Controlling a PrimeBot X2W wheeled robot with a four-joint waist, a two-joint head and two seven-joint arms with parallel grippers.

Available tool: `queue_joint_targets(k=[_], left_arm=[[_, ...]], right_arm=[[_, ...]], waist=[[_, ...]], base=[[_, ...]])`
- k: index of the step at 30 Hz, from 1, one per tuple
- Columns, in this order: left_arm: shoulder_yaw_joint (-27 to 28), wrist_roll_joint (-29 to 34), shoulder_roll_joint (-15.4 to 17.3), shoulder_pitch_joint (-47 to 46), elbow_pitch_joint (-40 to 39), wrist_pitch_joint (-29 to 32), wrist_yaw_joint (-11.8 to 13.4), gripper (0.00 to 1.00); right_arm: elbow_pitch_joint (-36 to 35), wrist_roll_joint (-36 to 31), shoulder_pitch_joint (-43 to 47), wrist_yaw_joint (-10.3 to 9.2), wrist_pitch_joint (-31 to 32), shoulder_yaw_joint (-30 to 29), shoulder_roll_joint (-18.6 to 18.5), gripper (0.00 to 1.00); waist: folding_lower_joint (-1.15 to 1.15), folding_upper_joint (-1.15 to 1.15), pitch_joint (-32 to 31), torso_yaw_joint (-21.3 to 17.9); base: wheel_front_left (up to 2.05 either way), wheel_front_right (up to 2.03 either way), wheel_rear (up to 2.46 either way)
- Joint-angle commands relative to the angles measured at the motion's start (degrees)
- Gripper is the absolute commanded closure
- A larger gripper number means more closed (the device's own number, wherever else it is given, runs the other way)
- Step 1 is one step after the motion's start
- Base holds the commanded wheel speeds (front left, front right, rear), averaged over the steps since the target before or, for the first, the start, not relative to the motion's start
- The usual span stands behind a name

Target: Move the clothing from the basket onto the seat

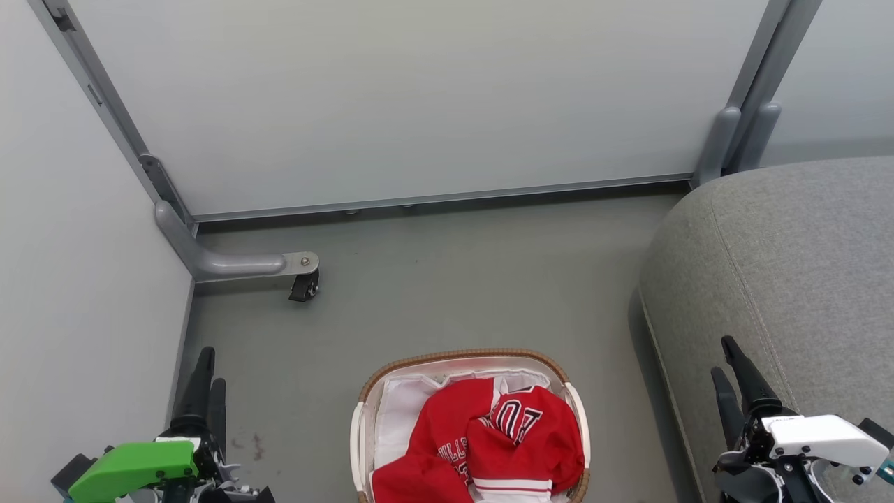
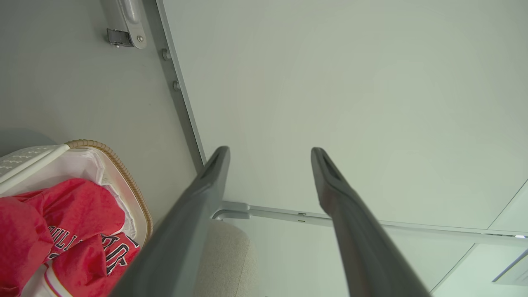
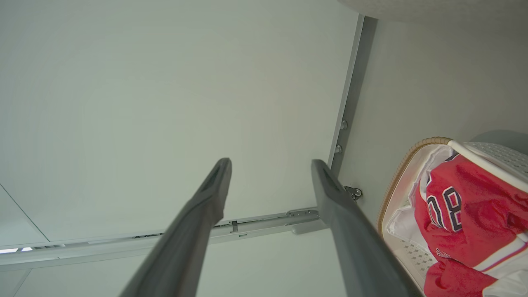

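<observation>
The red clothing (image 1: 482, 436) with white trim and dark lettering lies bunched in the white basket (image 1: 461, 360) with its brown woven rim, at the bottom middle of the head view. The grey seat (image 1: 782, 265) rises to the right of the basket. My left gripper (image 1: 207, 367) hangs open at the lower left, well left of the basket, nothing between its fingers. My right gripper (image 1: 723, 356) is open at the lower right, over the seat's left edge. In the left wrist view the clothing (image 2: 62, 227) and basket (image 2: 123, 177) sit at the lower left; in the right wrist view the clothing (image 3: 466, 222) and basket (image 3: 396, 181) sit at the lower right.
Pale partition panels (image 1: 419, 98) with grey metal frames close off the back and left. A grey foot with a black caster (image 1: 304, 285) juts onto the floor left of the basket. Grey floor (image 1: 475, 279) lies between the basket and the back panel.
</observation>
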Motion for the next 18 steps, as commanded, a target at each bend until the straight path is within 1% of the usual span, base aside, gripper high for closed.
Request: queue_joint_targets(k=[1, 10, 18], left_arm=[[-0.7, 0.8, 0.2, -0.8, -1.3, -0.7, 0.0, 0.00], [-2.6, 5.4, 0.3, -0.5, -2.7, -3.0, -0.1, 0.00], [-3.7, 13.2, 0.4, -0.3, -5.2, -4.9, -0.1, 0.00]], right_arm=[[-0.6, -0.9, -0.6, 0.01, -0.9, 0.1, -0.5, 0.00], [-0.2, -6.6, -0.8, 0.01, -3.2, -1.2, -0.6, 0.00], [-3.0, -15.8, -0.5, 0.02, -5.1, -2.4, -0.7, 0.00]], waist=[[0.00, 0.00, 0.0, 0.0], [0.00, 0.00, 0.0, 0.0], [0.00, 0.00, 0.0, 0.1]], base=[[0.00, 0.00, 0.00], [0.00, 0.00, 0.00], [0.00, 0.00, 0.00]])
